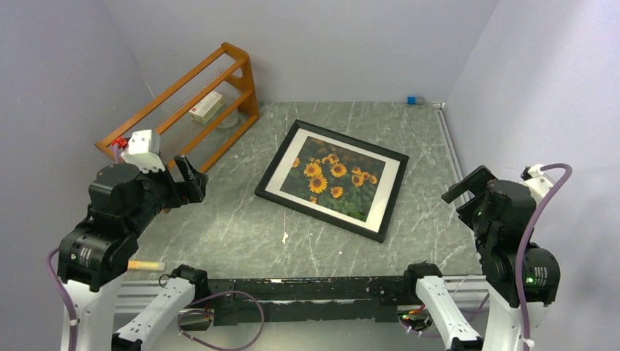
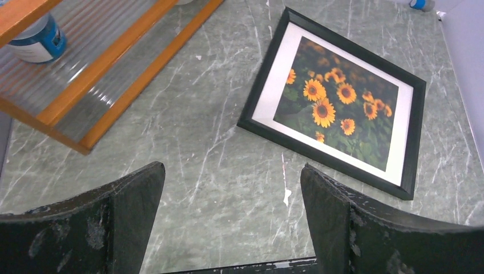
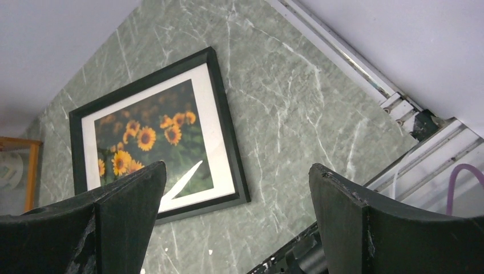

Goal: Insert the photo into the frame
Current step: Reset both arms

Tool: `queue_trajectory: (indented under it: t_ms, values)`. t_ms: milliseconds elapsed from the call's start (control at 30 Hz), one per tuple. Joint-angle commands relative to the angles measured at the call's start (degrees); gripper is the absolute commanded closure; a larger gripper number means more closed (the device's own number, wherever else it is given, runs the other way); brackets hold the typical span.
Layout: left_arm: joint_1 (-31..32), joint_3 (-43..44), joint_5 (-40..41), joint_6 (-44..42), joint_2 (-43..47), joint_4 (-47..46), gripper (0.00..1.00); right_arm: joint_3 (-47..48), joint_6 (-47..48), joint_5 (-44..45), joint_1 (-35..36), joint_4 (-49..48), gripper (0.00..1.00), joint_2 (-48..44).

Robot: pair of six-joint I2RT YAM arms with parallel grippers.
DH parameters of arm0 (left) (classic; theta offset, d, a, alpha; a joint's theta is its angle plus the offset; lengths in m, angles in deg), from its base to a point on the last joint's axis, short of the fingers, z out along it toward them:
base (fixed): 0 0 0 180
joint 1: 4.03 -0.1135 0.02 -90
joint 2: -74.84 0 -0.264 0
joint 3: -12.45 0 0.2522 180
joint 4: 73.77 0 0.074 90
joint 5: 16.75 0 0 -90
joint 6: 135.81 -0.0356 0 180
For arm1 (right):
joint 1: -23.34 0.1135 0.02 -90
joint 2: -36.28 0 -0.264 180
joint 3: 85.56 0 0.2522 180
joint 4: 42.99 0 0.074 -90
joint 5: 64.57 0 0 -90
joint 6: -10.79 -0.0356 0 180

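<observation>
Grey-green marbled table (image 1: 241,227), enclosed by plain pale walls (image 1: 329,44).

Item 1: frame (image 1: 278,158). Black border, lying flat near the table's centre, turned at an angle to the table edges. The photo (image 1: 333,178) of sunflowers sits inside it, face up, with a white mat (image 1: 382,192) on all four sides. The right wrist view shows a bright streak of glare (image 3: 182,180) across the picture's lower part.

Item 2: writing. An orange wooden rack (image 1: 237,55) stands at the far left against the wall. A white box (image 1: 206,107) with a red mark lies on its shelf; the print is too small to read. The left wrist view shows a jar (image 2: 37,43) with a blue-and-white label in the rack; the text is not legible.

Item 3: claws. The left claw (image 2: 231,171) is spread wide, holds nothing, and hangs above bare table between rack and frame. The right claw (image 3: 237,168) is equally wide, holds nothing, and is raised at the table's right side, well apart from the frame. Neither touches anything.

Item 4: sundries. A small white scrap (image 1: 284,238) lies just beside the frame's near edge. A small blue object (image 1: 414,100) sits at the far right corner.
</observation>
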Motion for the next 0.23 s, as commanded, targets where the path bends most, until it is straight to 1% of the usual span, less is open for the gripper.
queue_trajectory:
  t_ms: [0,200]
  values:
    - [0.0,2.2,2.8,0.3,0.3,5.5,0.06,3.0,1.1,1.8,-0.1,4.0,0.01,-0.1]
    - [0.0,0.6,3.2,0.3,0.3,6.4,0.06,2.5,1.7,1.9,-0.1,4.0,0.01,-0.7]
